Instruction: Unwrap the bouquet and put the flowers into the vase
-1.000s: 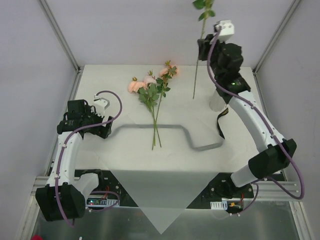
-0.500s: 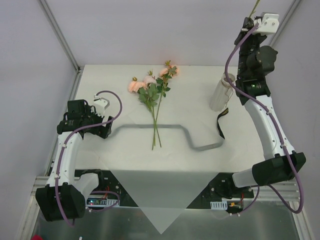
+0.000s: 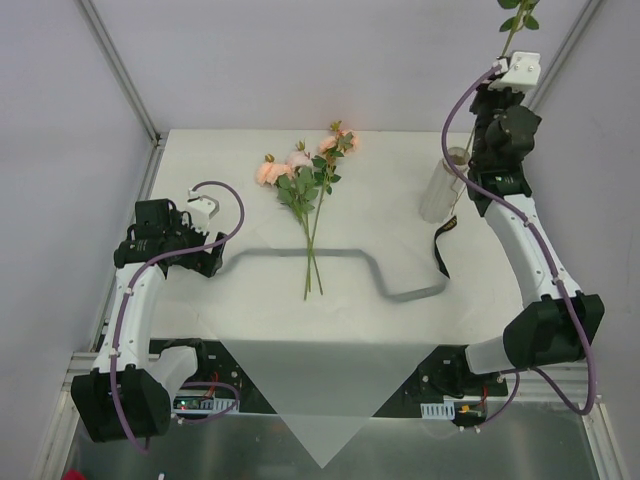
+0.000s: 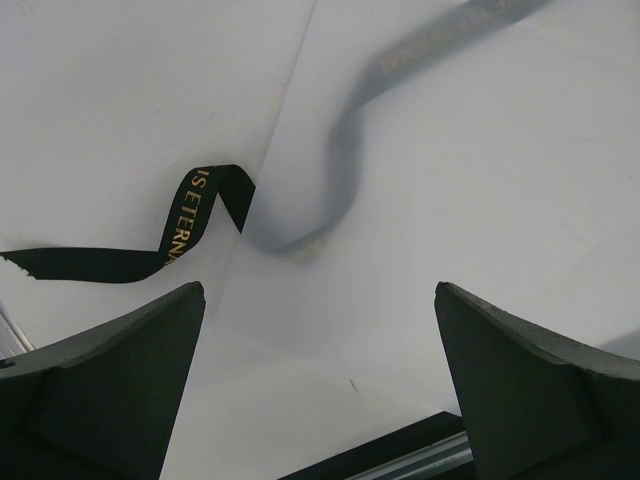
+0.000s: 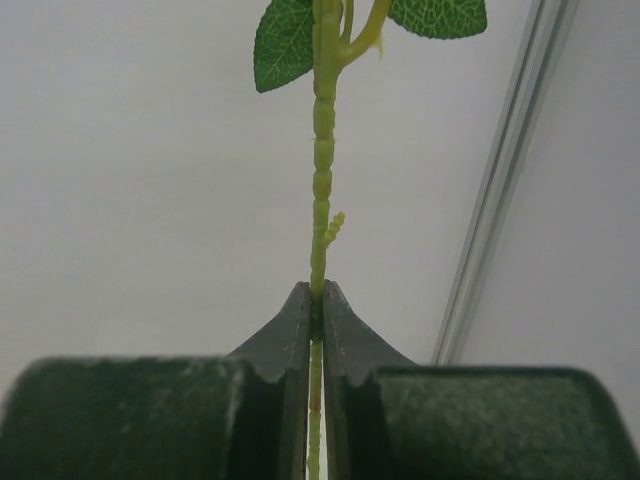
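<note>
The bouquet lies undone. Several peach-pink flowers rest on the flat white paper at the table's back centre. The slim whitish vase stands at the back right. My right gripper is raised high, just above and to the right of the vase, shut on one green stem. The leaves point up. In the right wrist view the gripper pinches the stem between its tips; the stem's lower end is hidden behind the arm. My left gripper hovers open and empty at the left.
A dark ribbon lies near the vase's foot, and its grey run shows through the paper towards the left arm. The paper's corner hangs over the table's front edge. Enclosure posts and walls stand close behind the raised right arm.
The right arm carried the stem further rightwards at the back right, near the vase, with the leaves already pointing up. The left arm stayed still.
</note>
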